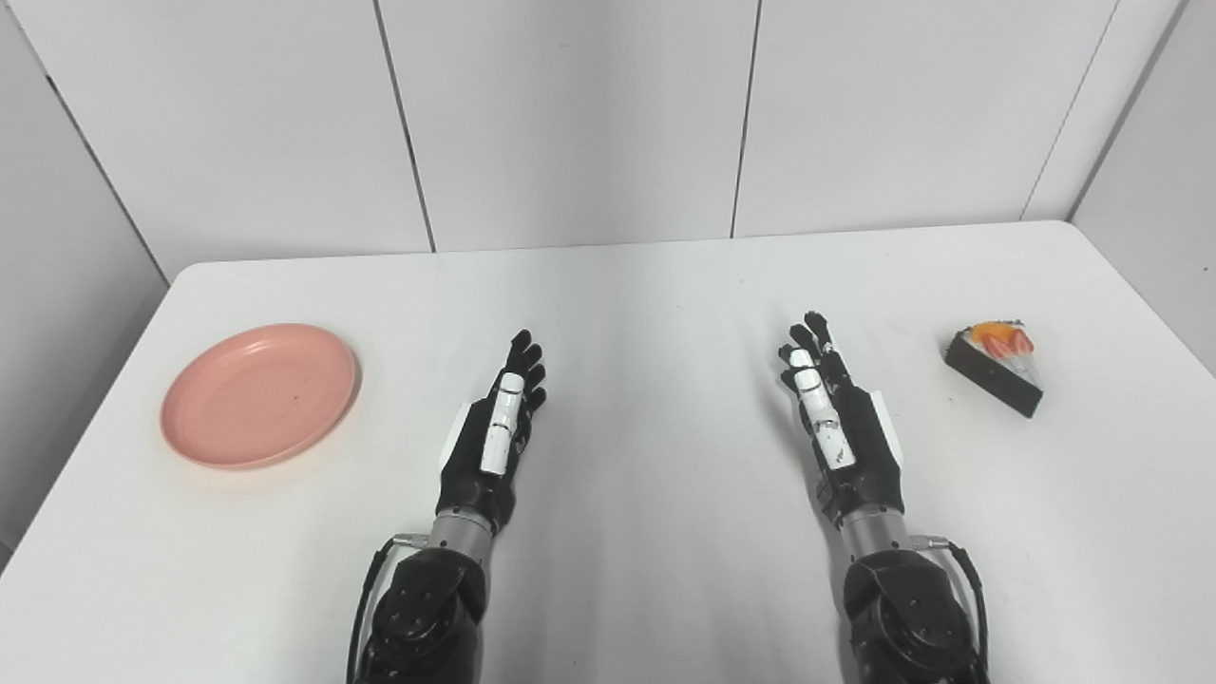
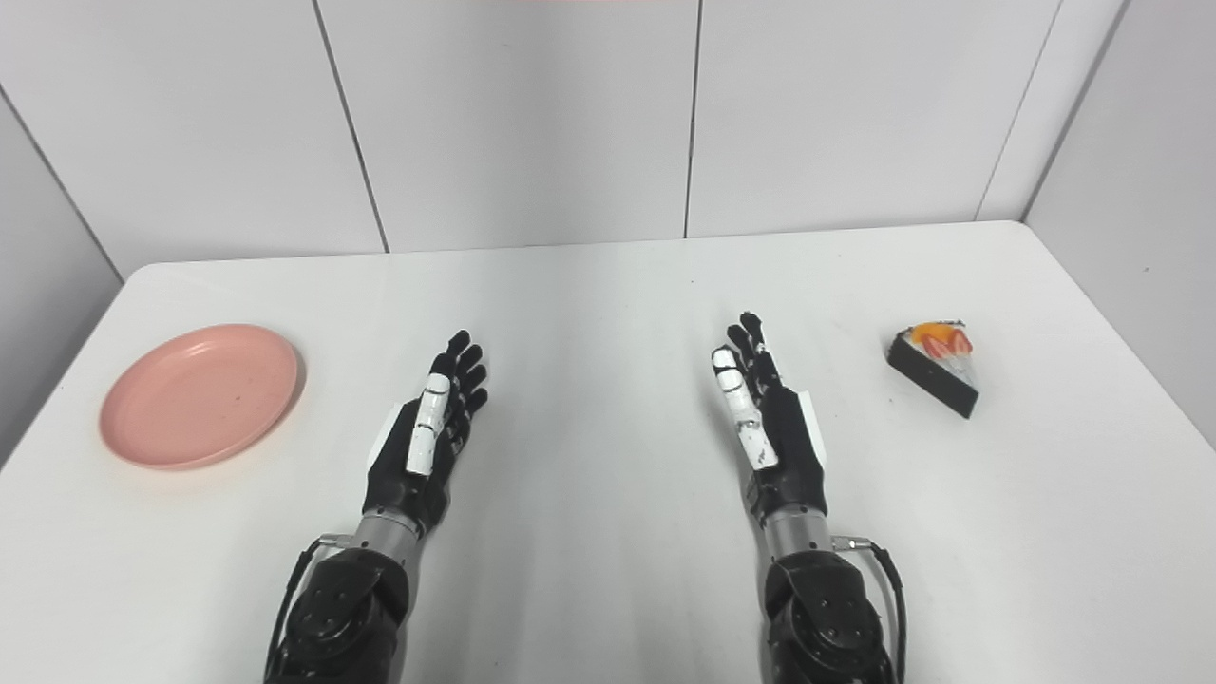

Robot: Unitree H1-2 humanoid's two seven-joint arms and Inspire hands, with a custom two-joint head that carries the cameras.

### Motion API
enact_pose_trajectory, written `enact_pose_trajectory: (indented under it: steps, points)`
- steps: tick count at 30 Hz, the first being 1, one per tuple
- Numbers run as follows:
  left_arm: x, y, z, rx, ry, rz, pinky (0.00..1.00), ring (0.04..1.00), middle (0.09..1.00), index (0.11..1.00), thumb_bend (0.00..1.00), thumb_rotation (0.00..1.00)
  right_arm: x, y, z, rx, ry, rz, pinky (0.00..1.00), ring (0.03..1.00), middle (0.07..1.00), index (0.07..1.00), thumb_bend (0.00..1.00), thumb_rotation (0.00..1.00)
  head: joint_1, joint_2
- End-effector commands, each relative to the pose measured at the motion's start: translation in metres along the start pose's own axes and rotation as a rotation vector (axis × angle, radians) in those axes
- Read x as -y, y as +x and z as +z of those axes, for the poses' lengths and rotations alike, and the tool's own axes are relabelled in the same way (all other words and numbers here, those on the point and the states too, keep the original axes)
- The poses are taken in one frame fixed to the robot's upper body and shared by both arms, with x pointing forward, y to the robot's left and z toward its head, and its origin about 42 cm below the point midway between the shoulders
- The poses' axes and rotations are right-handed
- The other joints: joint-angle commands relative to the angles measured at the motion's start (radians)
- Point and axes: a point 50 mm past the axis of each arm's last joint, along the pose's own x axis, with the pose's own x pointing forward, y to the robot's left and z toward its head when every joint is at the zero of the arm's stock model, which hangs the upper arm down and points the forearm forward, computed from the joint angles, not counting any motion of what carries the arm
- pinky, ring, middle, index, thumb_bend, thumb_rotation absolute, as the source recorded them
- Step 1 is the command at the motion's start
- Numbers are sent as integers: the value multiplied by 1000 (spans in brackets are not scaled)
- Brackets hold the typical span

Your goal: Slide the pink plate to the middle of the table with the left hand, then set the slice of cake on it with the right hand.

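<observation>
1. Fingers [image 1: 521, 366] of the left hand [image 1: 494, 432] are stretched out straight and close together, pointing away from the robot toward the back wall; they grip nothing.
2. Fingers [image 1: 807, 356] of the right hand [image 1: 836, 427] are likewise extended and empty, with the hand turned edge-up so that the white-backed thumb side faces the cameras.
3. Both hands sit over the middle band of the white worktop [image 1: 646, 285], well apart from each other, their forearms coming in from the bottom edge. Whether the hands touch the surface or hover just above it cannot be told.
4. The pink plate [image 1: 259, 394] lies flat on the left side of the worktop, near its left edge. It is round, shallow and has nothing on it. It is clearly apart from the left hand, which lies to its right.
5. The slice of cake [image 1: 995, 366] lies on the right side of the worktop, near the right edge and apart from the right hand. It is a dark wedge with a pale top layer carrying orange and red fruit pieces, and its narrow end points toward the near right.
6. Plate and cake sit at opposite sides, with both hands between them.
7. Behind the worktop stands a wall of pale panels [image 1: 570, 114] with thin dark seams.
</observation>
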Motion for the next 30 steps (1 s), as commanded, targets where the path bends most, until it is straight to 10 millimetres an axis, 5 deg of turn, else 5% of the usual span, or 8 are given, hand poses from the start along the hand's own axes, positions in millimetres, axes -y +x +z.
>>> enact_pose_trajectory:
  steps: [1, 30]
  points:
    - [3, 6, 12, 45, 12, -11, 1000, 1000, 1000, 1000, 618, 1000, -8, 11, 17, 80, 12, 18, 955, 929, 948, 970, 602, 789, 1, 1]
    - [-11, 15, 11, 94, 52, 57, 1000, 1000, 1000, 1000, 591, 1000, -11, 8, 17, 60, 44, 58, 968, 945, 953, 961, 552, 779, 0, 0]
